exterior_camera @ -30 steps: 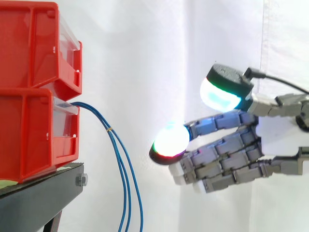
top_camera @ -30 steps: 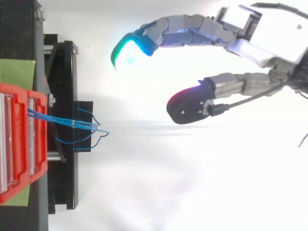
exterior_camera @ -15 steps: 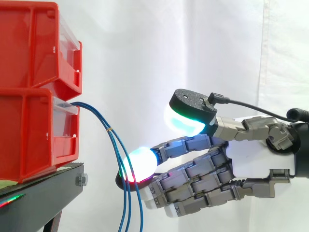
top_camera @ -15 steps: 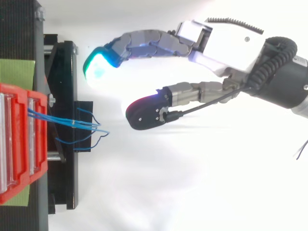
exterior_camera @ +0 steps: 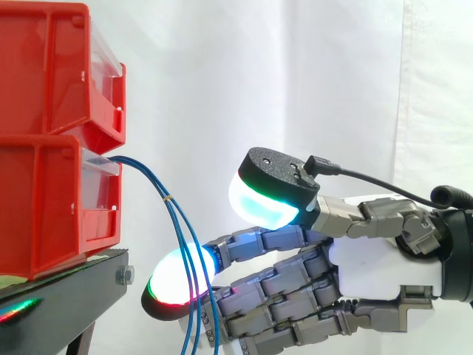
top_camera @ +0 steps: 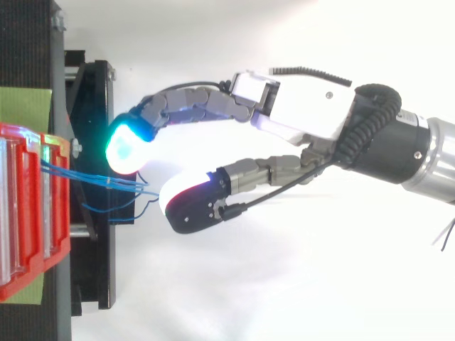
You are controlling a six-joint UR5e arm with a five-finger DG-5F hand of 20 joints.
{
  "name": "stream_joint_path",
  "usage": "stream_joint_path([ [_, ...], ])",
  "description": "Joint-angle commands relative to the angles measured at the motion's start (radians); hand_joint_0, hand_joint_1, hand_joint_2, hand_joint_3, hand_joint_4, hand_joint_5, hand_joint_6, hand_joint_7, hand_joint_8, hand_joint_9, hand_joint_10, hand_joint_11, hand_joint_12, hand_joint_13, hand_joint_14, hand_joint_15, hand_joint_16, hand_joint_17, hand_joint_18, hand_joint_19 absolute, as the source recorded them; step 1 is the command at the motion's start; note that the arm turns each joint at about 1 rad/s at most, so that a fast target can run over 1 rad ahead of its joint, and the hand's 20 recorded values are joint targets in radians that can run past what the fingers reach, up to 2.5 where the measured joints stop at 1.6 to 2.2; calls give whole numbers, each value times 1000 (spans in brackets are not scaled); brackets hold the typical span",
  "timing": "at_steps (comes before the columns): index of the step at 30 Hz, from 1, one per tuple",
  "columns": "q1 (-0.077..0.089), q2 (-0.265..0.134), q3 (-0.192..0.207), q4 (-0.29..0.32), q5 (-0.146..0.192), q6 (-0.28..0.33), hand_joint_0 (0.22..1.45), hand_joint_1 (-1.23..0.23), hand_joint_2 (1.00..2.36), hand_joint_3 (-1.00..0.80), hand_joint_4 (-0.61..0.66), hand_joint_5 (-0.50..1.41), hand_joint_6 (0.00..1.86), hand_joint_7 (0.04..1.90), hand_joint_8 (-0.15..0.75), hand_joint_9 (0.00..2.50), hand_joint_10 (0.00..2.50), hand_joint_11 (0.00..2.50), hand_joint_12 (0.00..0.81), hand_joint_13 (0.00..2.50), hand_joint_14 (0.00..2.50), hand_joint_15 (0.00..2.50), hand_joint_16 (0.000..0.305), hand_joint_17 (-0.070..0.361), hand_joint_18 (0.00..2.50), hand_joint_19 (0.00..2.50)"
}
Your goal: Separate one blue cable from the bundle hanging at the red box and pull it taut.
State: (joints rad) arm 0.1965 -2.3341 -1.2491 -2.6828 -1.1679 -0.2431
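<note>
Red bins (exterior_camera: pixel 52 200), two, stacked on a black stand (exterior_camera: pixel 66 296) at the left before a white curtain (exterior_camera: pixel 310 66); a bundle of blue cables (exterior_camera: pixel 171 205) leaves the front of the lower bin and hangs down just right of the stand's edge. Hand (exterior_camera: pixel 384 259), set in from the right edge: fingers gently bent and spread well apart from the thumb, gripping nothing. One glowing fingertip (exterior_camera: pixel 166 285) lies at the hanging cables, which cross in front of it in the side view; contact cannot be told, and the thumb pad (exterior_camera: pixel 267 203) sits above and right of them.
</note>
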Motion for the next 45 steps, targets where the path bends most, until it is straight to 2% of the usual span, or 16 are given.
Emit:
stream_joint_path([
  [1, 4, -1, 0, 3, -3, 1, 483, -586, 1000, -500, 229, -220, 503, 805, 287, 456, 10, 276, 312, 327, 4, 90, 39, 87, 186, 174],
  [7, 11, -1, 0, -3, -3, 7, 496, -597, 1000, -500, 261, -196, 503, 837, 284, 497, 10, 293, 309, 363, 4, 103, 38, 86, 206, 193],
  [15, 20, -1, 20, -6, -1, 11, 519, -611, 1000, -500, 277, -171, 503, 886, 284, 550, 11, 309, 300, 395, 5, 121, 36, 82, 226, 206],
  [29, 21, 1, 31, -11, -3, 14, 554, -600, 1005, -448, 286, -145, 504, 975, 282, 629, 13, 349, 288, 456, 6, 153, 34, 75, 257, 227],
  [36, 21, -1, 71, -68, -1, 16, 565, -605, 1006, -426, 274, -137, 503, 1022, 279, 662, 13, 367, 284, 475, 7, 160, 33, 74, 275, 238],
  [45, 26, 1, 71, -69, -1, 30, 574, -564, 1008, -418, 245, -121, 503, 1108, 287, 717, 15, 407, 285, 515, 8, 186, 32, 72, 302, 258],
])
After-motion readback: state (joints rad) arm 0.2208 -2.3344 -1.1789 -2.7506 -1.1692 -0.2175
